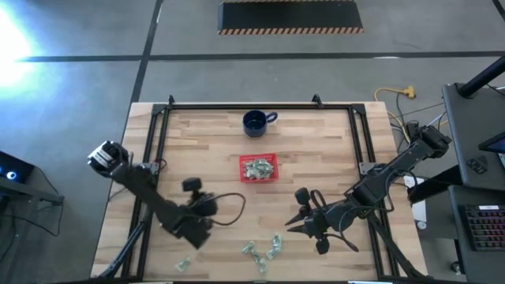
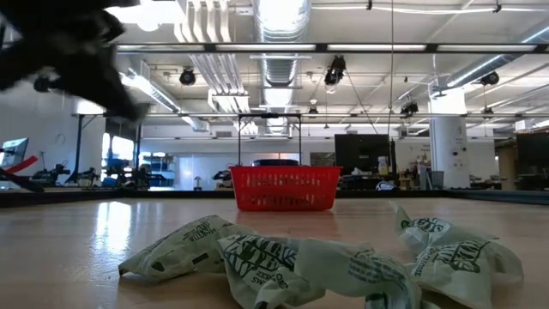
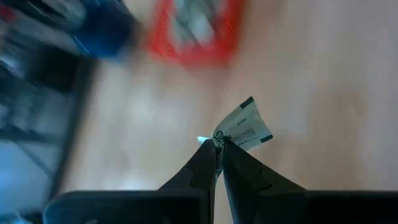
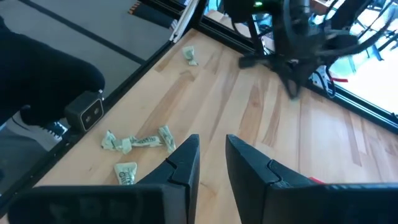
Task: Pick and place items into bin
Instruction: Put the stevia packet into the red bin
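High view first: we see the red bin (image 1: 259,167) sitting near the middle of the worktop, already holding a heap of pale green wrappers, so by our reckoning a good share of the job is done. What's left is a small scatter along the near edge: a cluster of loose wrappers (image 1: 263,250) at its middle and a lone piece (image 1: 184,264) toward the near-left corner.

The left gripper (image 3: 217,149) hangs over the near-left part of the table, fingers pinched tight on one wrapper (image 3: 243,126). That piece is a flat crumpled strip, its long axis running out past the fingertips, free end pointing roughly toward the bin.

The right gripper (image 4: 211,149) waits over the near-right area, fingers parted with a clear gap, holding nothing. The blue mug (image 1: 255,121) stands by the far edge, untouched.
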You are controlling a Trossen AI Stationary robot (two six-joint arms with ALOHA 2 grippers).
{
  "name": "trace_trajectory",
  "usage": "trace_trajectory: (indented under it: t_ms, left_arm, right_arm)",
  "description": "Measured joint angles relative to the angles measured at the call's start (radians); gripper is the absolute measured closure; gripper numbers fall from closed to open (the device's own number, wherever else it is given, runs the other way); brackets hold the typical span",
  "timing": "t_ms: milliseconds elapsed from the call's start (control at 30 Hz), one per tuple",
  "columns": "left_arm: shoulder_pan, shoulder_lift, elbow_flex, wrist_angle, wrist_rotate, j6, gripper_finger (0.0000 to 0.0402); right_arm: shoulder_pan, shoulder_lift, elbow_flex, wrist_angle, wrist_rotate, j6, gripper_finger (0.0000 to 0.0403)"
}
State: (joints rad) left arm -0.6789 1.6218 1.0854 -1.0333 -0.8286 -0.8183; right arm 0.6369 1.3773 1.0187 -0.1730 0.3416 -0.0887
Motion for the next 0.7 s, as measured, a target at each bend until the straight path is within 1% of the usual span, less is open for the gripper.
trace_trajectory:
  t_ms: [67,133,233,333,433,600,700]
  left_arm:
    - [0.060,-0.003,0.000,0.096,-0.109,0.128,0.0393]
    - [0.128,-0.003,0.000,0.228,-0.158,0.283,0.0393]
    - [0.235,-0.003,-0.001,0.446,-0.146,0.518,0.0393]
    - [0.329,-0.003,-0.001,0.616,-0.081,0.684,0.0393]
    - [0.405,-0.003,-0.001,0.699,-0.029,0.769,0.0393]
    - [0.509,-0.003,-0.004,0.731,0.099,0.799,0.0393]
    - [0.542,-0.003,-0.004,0.736,0.154,0.800,0.0393]
  right_arm:
    - [0.000,0.000,0.000,0.000,0.000,0.000,0.0335]
    - [0.000,0.000,0.000,0.000,0.000,0.002,0.0335]
    - [0.000,0.000,0.000,-0.002,0.000,0.003,0.0335]
    - [0.000,-0.001,0.000,-0.003,0.000,0.004,0.0335]
    - [0.000,-0.001,0.000,-0.007,-0.001,0.009,0.0335]
    - [0.001,-0.001,0.000,-0.010,-0.003,0.011,0.0335]
    - [0.007,-0.001,0.000,-0.011,-0.003,0.011,0.0335]
